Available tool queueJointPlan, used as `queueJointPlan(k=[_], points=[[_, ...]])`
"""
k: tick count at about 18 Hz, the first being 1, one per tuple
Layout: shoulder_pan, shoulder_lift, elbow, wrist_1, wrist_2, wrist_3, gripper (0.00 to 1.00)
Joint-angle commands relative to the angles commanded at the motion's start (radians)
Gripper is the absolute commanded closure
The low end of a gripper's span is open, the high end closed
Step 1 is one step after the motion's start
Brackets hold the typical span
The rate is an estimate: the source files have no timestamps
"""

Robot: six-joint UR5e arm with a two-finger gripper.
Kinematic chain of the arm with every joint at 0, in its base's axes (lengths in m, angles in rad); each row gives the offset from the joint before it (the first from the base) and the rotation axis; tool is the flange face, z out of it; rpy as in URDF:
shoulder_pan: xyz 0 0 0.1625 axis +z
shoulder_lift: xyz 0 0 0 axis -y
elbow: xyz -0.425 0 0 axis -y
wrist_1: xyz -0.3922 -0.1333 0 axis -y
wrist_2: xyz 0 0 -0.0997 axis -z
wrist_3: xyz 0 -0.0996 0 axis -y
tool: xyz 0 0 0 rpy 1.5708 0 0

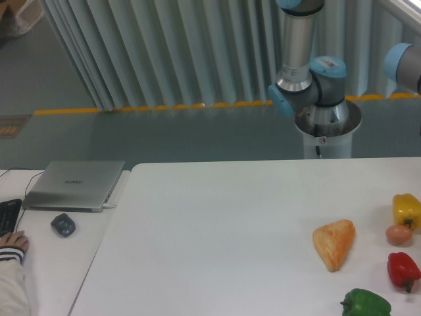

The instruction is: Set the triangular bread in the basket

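1. triangular bread (334,243): golden-orange wedge with a flaky crust, lying flat on the white tabletop (217,230) toward its right side, pointed end turned toward the near edge. nothing touches it.
2. yellow bell pepper (406,209): on its side at the far right edge of view, well to the right of the bread.
3. small tan ball (398,234): egg-like, sitting just below the yellow pepper and touching or nearly touching it; i cannot tell which.
4. red bell pepper (403,269): nearer the front edge, below the tan ball, stem toward the front.
5. green bell pepper (366,303): at the bottom of view, partly cut off, in front of the bread and to its right.
6. robot arm (309,79): grey tube with light blue joint caps on a round base behind the far edge of the tabletop, rising out of the top of view.
7. claw: out of view, so its state cannot be told from here.
8. closed silver laptop (74,185): on a second white surface to the left.
9. dark mouse (63,225): just in front of the laptop.
10. black keyboard (8,215): at the left edge, partly cut off.
11. person's hand (13,241): in a white sleeve, resting by the keyboard.
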Motion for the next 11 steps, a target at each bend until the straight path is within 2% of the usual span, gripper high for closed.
queueJointPlan(k=[4, 7, 10, 11], points=[[-0.002, 0.006, 0.0, -0.017, 0.008, 0.005, 0.0], [-0.003, 0.011, -0.003, -0.008, 0.017, 0.014, 0.0], [-0.003, 0.011, -0.003, -0.011, 0.162, 0.015, 0.0], [0.012, 0.017, -0.024, -0.008, 0.198, 0.011, 0.0]])
